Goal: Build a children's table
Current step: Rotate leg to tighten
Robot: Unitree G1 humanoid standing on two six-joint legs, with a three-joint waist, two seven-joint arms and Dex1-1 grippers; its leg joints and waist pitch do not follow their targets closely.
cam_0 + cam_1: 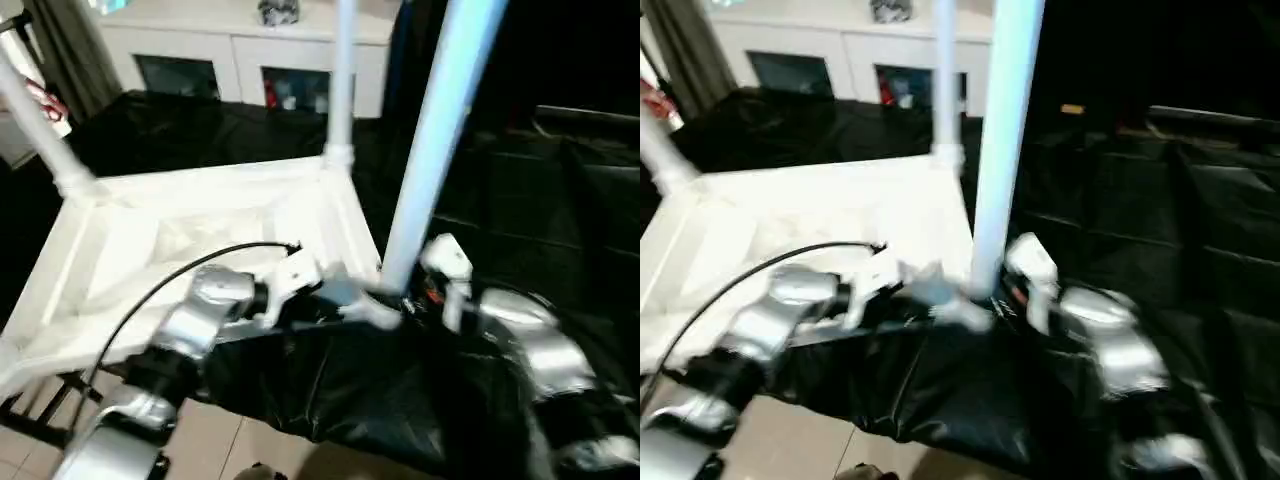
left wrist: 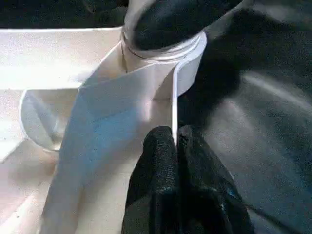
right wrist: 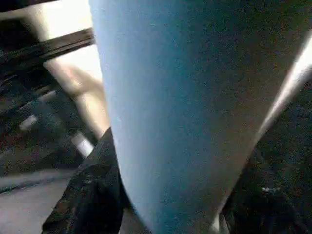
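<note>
Tabletop (image 1: 190, 230) upside down on black-draped bench, three legs standing, near-right leg (image 1: 430, 150) seated but straddled by right gripper (image 3: 170, 214), left gripper (image 2: 175, 146) pinched tight on near rim; near-left socket unseen, flip pending.

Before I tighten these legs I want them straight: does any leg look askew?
Yes. The near-right leg leans right of its corner socket, while the far leg stands upright. The right tool straddles the leaning leg; the left tool pinches the tabletop's rim beside that socket.
</note>
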